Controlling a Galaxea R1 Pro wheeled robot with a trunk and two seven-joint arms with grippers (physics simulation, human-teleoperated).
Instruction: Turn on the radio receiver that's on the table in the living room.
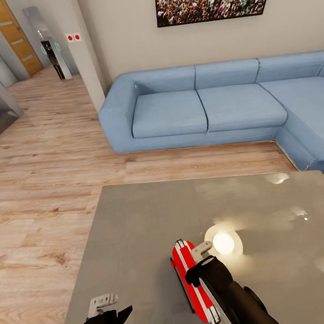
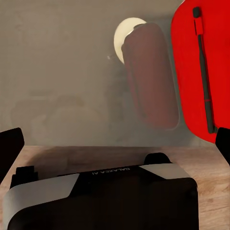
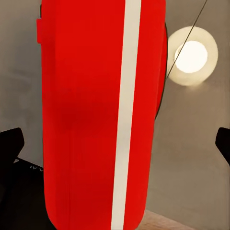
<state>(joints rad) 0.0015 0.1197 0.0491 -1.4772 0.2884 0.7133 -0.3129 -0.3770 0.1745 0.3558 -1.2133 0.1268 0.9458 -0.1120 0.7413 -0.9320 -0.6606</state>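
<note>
Your right end effector (image 1: 203, 265), fingers spread, hovers over the radio receiver (image 1: 191, 276) standing on edge on the bench (image 1: 135, 227); the switch likely remains unpressed. Left end effector is open and empty.

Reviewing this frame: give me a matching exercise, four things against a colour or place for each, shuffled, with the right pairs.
Things:
1. radio receiver
2. sofa
3. table
4. left gripper

Descriptions:
A. light blue, against the wall
B. glossy grey top reflecting a lamp
C. bright red with a white band, under the right arm
D. over the table's near left edge

Pairs: 1-C, 2-A, 3-B, 4-D
</note>
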